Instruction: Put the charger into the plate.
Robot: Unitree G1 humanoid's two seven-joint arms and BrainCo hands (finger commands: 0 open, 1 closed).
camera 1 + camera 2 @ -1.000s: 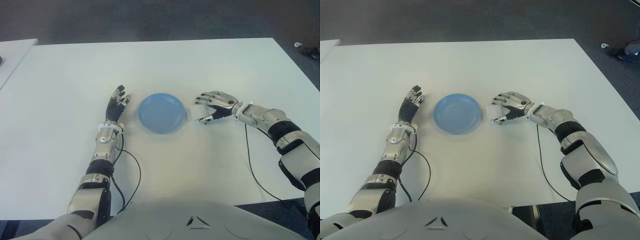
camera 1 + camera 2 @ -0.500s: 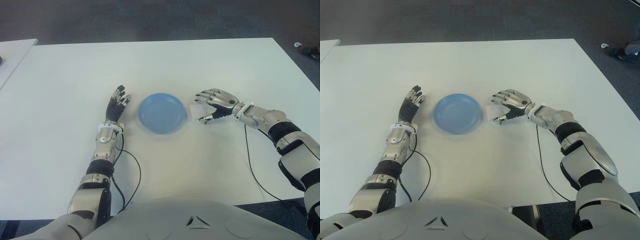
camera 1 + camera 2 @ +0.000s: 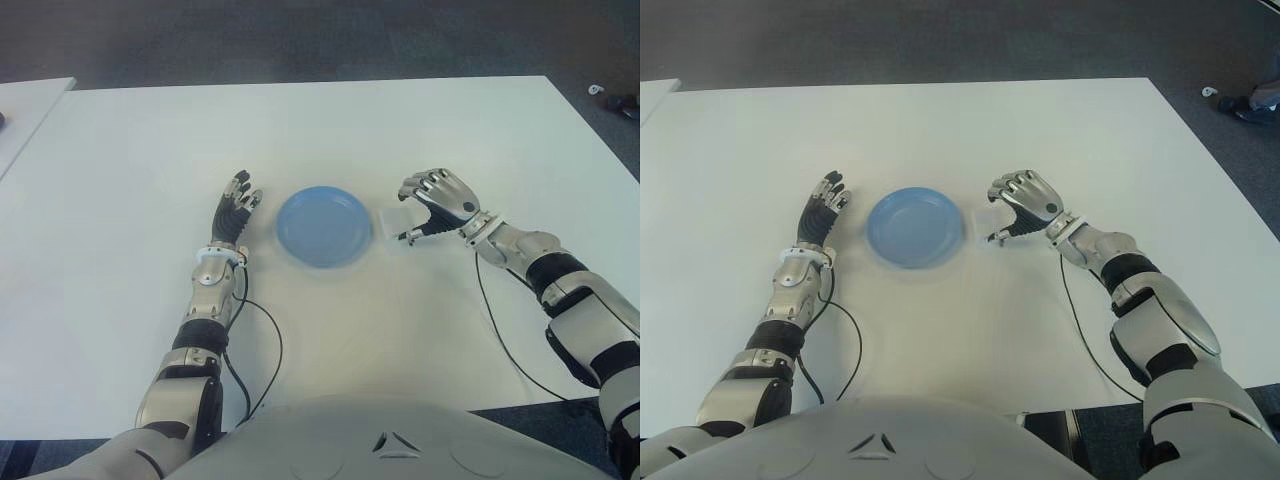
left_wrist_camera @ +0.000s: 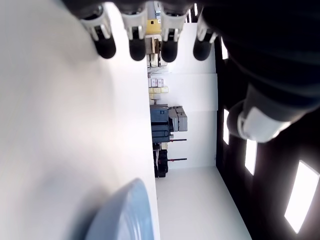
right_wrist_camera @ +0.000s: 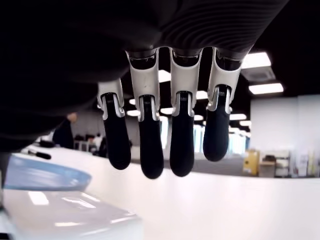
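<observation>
The right hand (image 3: 437,205) arches over the charger (image 3: 391,220) just beside the plate (image 3: 324,226), fingers curling, gripping nothing, poised to grasp. The left hand (image 3: 235,214), fingers open, shows on the plate's other side.

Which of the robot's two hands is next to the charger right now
The right hand, half-closed, just past the plate's right edge, hovers at the white charger. The left hand shows beside the plate's opposite edge.
</observation>
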